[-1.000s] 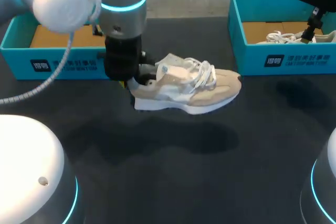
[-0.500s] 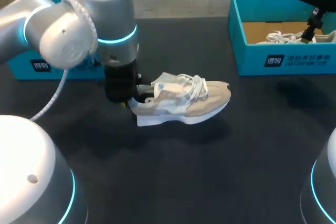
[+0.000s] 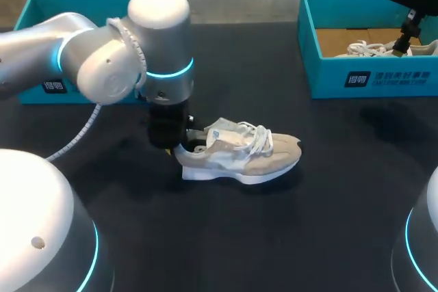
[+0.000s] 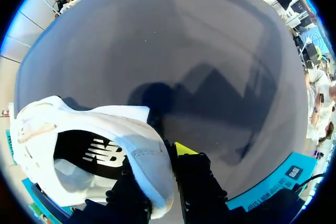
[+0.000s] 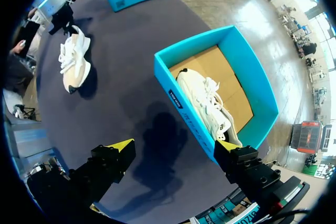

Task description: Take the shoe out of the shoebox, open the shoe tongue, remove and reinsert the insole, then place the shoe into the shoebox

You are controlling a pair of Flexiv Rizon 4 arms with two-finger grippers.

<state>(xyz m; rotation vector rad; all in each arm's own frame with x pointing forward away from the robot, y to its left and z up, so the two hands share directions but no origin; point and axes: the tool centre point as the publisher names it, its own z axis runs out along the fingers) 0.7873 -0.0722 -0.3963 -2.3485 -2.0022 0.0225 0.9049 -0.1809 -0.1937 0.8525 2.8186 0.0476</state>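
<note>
A beige and white shoe (image 3: 241, 155) with white laces lies upright near the middle of the black table (image 3: 308, 223), toe to the right. My left gripper (image 3: 179, 147) is shut on its heel collar. In the left wrist view the heel rim of the shoe (image 4: 79, 145) is pinched in the gripper (image 4: 163, 182), and the dark insole shows inside. My right gripper (image 5: 173, 148) hangs open and empty above the table, beside the right shoebox (image 5: 178, 98). In the head view the right gripper (image 3: 404, 40) is at the far right, over that shoebox (image 3: 369, 76).
A second white shoe (image 5: 207, 103) lies inside the right teal shoebox. Another teal shoebox (image 3: 34, 15) stands at the far left behind my left arm. Bare black tabletop lies between the boxes and in front of the shoe.
My left arm has carried the shoe down. The right arm has stayed still.
</note>
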